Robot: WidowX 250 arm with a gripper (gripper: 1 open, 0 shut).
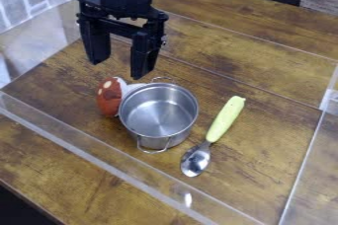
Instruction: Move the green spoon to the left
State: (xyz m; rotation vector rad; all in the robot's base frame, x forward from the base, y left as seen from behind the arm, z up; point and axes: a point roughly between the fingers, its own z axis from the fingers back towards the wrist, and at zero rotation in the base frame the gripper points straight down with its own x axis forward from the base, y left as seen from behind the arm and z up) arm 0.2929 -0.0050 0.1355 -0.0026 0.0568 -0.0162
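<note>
Open claw above a table with a red-orange object, a pot and a green spoon.

From the left, a black robot arm reaches down from the top edge, its claw (123, 66) released, fingers spread, holding nothing and hanging over the wooden table (66, 165). Below the claw sits a rounded red-orange object (111, 98) with a whitish part on its upper right, just beside the pot. The steel pot (160, 113) stands upright near the middle, its open top facing up, with a thin wire handle on the far side and another on the near side. To the right of the pot lies the green spoon (227, 120), its yellow-green handle pointing away and its shiny metal bowl toward the near side.
</note>
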